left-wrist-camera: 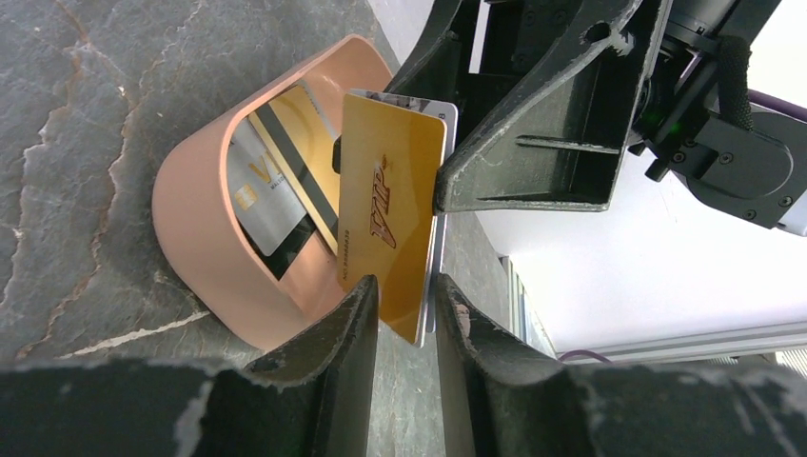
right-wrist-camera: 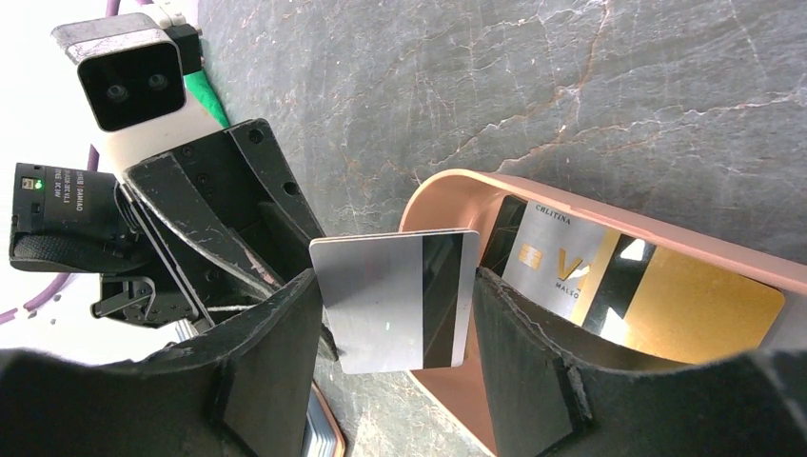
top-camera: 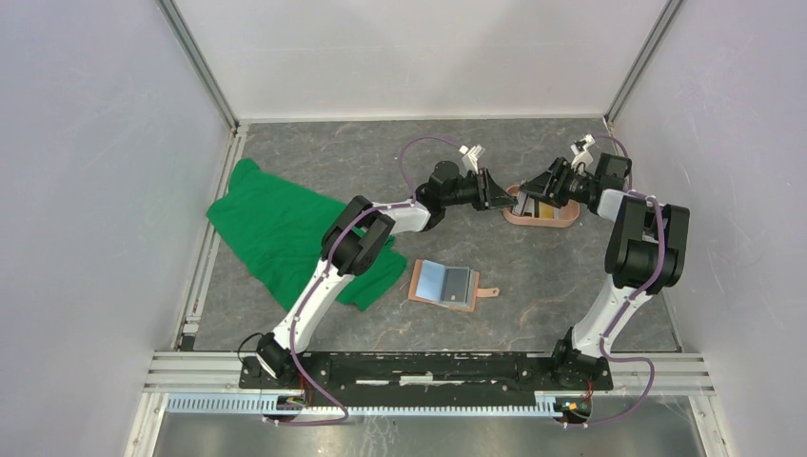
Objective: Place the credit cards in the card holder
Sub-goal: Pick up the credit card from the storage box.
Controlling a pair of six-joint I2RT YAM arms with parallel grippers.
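1 card holder lies open nearest the arm bases, blue-grey pockets up to take cards; can't tell if any is in yet. Green cloth is bunched to its left, apart.

Farther back, both arms meet at the left end of the pink tray. Left gripper is narrow, closing on a gold card and a silver card back to back at one end, upright over the tray. Right gripper is wide, fingers at the silver card's opposite edges; can't tell if it's pressing. Prob. a handover, or steadying. Other cards lean inside the tray.

Tabletop is dark, veined, stone-look. Pale walls beyond.
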